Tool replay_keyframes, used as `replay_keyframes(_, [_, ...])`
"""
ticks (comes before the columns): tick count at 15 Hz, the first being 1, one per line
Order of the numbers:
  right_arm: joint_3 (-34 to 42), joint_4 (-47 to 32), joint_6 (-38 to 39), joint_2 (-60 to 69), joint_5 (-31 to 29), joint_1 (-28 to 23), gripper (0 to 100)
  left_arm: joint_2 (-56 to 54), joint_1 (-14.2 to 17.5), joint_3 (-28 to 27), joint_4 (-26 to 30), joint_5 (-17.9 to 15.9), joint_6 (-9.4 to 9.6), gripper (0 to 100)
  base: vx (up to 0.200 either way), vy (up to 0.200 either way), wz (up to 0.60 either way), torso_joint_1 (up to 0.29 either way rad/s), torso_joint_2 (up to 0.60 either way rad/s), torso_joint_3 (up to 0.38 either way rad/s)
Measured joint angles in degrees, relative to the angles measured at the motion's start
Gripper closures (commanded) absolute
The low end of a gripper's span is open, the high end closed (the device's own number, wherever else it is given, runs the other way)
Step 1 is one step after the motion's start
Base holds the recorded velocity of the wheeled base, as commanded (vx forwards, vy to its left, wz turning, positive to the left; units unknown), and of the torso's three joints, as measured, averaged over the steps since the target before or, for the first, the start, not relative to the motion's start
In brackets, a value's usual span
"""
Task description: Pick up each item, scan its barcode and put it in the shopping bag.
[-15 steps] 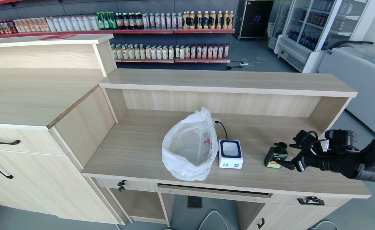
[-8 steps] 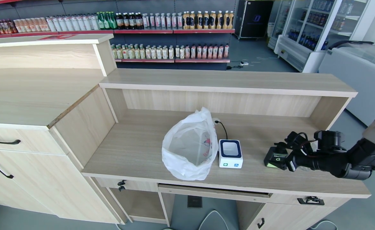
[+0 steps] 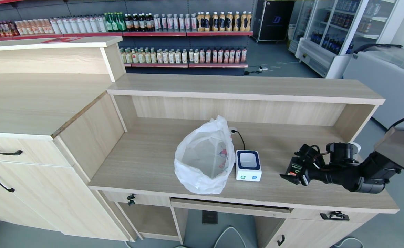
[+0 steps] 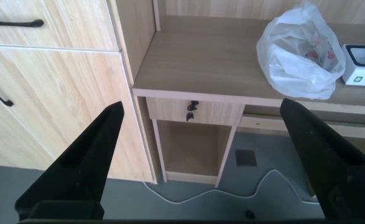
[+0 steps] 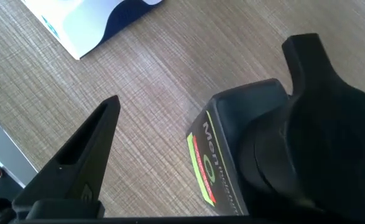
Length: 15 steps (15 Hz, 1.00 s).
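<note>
Your light wood-grain surface (image 3: 146, 162) carries a white translucent plastic shopping bag (image 3: 203, 162), standing open near its middle. Your left gripper (image 4: 202, 106) hangs off the near left edge, fingers released and wide apart. Your right gripper (image 3: 292, 164) sits low at the right, fingers spread open. A white square scanner with a dark blue rim (image 3: 248, 165) stands just right of the bag. The small black box with green and red stripes (image 3: 295, 171) lies between the right fingers, ungrasped.

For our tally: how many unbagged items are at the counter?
1: a small dark green-labelled box, right of the white square scanner, at the right claw. The arm may hide others.
</note>
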<state>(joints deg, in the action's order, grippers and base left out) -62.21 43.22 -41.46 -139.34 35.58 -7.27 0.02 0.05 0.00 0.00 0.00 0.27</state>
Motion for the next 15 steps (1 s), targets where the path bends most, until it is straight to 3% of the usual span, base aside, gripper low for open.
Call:
replay_keyframes(9, [0.7, 2.1, -0.2, 3.8, -0.2, -0.1, 100, 0.0, 0.0, 0.0, 0.0, 0.0, 0.0, 0, 0.0, 0.0, 0.0, 0.0, 0.0, 0.0])
replay_keyframes(15, [15.1, 4.1, -8.7, 23.0, -0.2, -3.1, 100, 0.0, 0.0, 0.0, 0.0, 0.0, -0.02, 0, 0.0, 0.0, 0.0, 0.0, 0.0, 0.0])
